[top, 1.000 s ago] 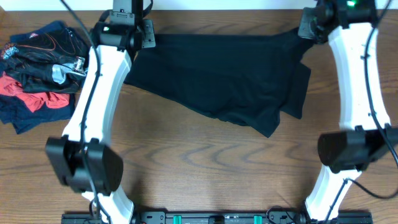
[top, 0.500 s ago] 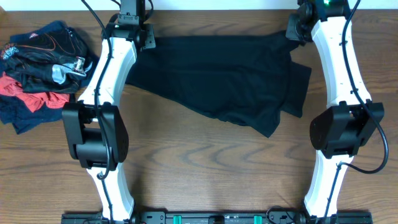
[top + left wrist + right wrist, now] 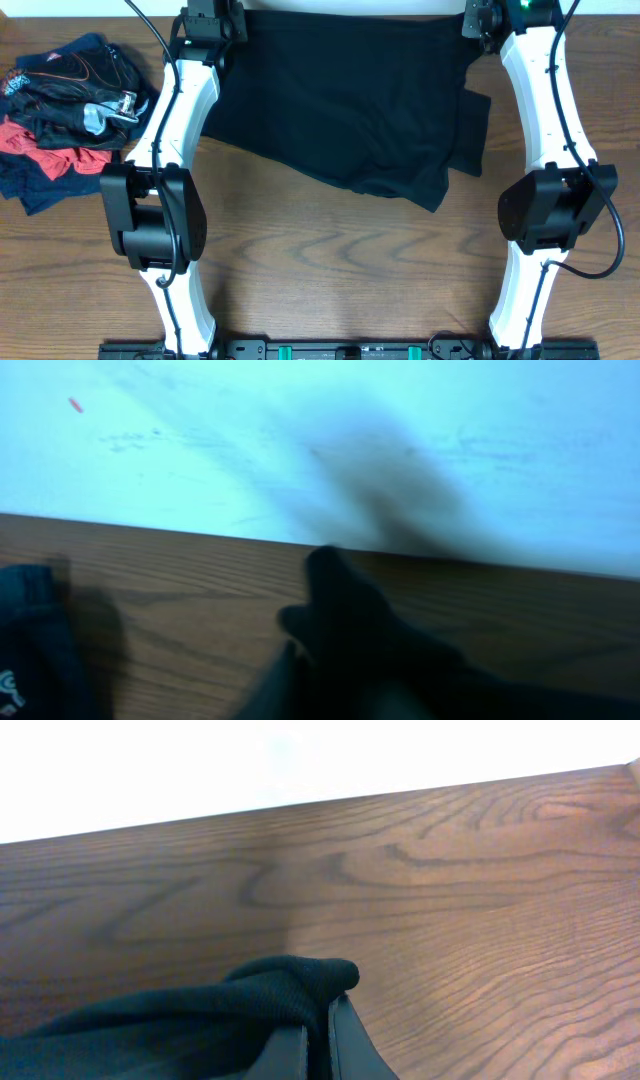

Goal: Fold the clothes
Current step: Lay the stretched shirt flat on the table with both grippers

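"Why is the table carrying the black T-shirt stretched so wide?"

"Each arm reaches a far corner of it, likely to pull it flat for folding. The other clothes lie heaped well to the T-shirt's left."

"And the grips?"

"The right gripper is pinched tight on the T-shirt's edge. The left gripper is at the opposite corner, its jaws just starting to open."
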